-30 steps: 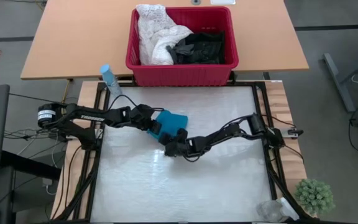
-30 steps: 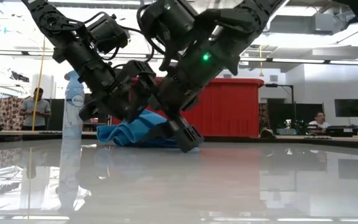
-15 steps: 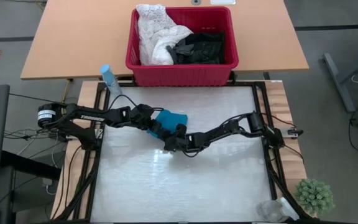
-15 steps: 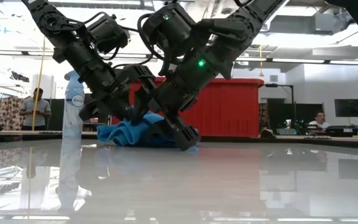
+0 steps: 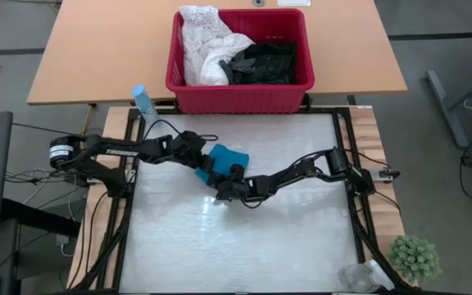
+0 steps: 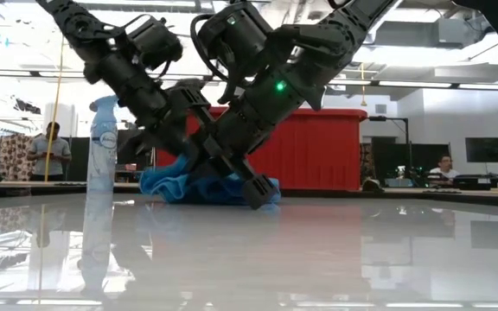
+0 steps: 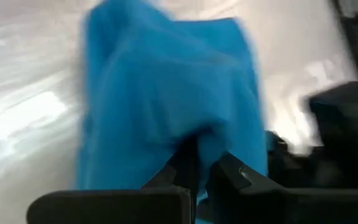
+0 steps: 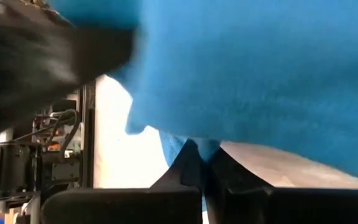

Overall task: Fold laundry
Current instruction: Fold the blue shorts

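Note:
A small teal garment (image 5: pixel 228 156) lies bunched on the white table, a little left of its middle. From the table's left, my left gripper (image 5: pixel 206 170) is shut on the garment's left side. From the right, my right gripper (image 5: pixel 223 190) is shut on its near side, low over the table (image 6: pixel 258 192). The rest of the laundry sits in the red basket (image 5: pixel 236 98) behind the table: a white lacy garment (image 5: pixel 203 45) and black ones (image 5: pixel 260 61). My left gripper pinches a fold of the teal garment (image 7: pixel 191 140) between its two fingers, slanting down from the table's left. The cloth rises in a loose hump beyond the fingers. One layer or several, I cannot tell. My right gripper pinches the teal garment's near edge (image 8: pixel 194 144) between its two fingers, slanting down from the table's right. The cloth bulges above the fingers, and its lower part rests on the table (image 6: pixel 232 197).
A spray bottle (image 5: pixel 143 102) stands at the table's far left corner. A small green plant (image 5: pixel 415 256) and crumpled clear plastic (image 5: pixel 359 277) sit at the near right corner. The near half of the table (image 5: pixel 236 246) is bare.
My right gripper has shut on the teal garment's near edge without changing place. The garment has drawn in from its left end and bunched higher between the two grippers.

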Available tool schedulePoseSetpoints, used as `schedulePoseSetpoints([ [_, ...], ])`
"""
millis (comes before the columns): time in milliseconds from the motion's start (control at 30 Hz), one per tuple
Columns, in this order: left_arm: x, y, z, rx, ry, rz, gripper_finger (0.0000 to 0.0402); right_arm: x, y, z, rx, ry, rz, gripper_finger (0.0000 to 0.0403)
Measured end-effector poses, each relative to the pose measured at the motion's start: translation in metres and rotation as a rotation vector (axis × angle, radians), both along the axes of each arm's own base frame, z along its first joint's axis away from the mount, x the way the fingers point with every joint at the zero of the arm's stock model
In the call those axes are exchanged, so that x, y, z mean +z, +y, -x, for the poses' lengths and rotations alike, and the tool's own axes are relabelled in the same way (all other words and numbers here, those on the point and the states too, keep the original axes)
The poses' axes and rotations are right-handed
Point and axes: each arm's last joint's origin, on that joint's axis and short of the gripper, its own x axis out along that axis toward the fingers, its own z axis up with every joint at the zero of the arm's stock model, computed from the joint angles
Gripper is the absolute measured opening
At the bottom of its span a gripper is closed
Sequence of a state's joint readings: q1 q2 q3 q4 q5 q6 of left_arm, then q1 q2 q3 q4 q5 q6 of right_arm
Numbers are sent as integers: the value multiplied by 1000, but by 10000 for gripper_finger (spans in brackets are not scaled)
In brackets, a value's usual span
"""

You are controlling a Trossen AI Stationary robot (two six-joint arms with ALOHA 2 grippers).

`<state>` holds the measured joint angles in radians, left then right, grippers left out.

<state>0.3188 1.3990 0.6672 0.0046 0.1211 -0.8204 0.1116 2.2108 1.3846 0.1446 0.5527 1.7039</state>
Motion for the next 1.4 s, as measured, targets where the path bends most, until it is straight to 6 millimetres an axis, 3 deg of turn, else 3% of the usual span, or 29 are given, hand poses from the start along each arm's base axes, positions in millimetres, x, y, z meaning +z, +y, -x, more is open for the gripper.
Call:
schedulePoseSetpoints([
  [233, 20, 2, -4, -109, 104, -5, 11, -2, 9, 3, -8, 8, -36, 19],
  [533, 35, -4, 8, -215, 341, 12, 11, 5, 10, 13, -6, 110, -22, 19],
  [967, 61, -19, 22, -249, 266, 39, 11, 8, -1, 16, -30, 146, -10, 19],
  [1400, 55, -53, 17, -292, 328, -47, 11, 10, -1, 15, -37, 127, -20, 39],
])
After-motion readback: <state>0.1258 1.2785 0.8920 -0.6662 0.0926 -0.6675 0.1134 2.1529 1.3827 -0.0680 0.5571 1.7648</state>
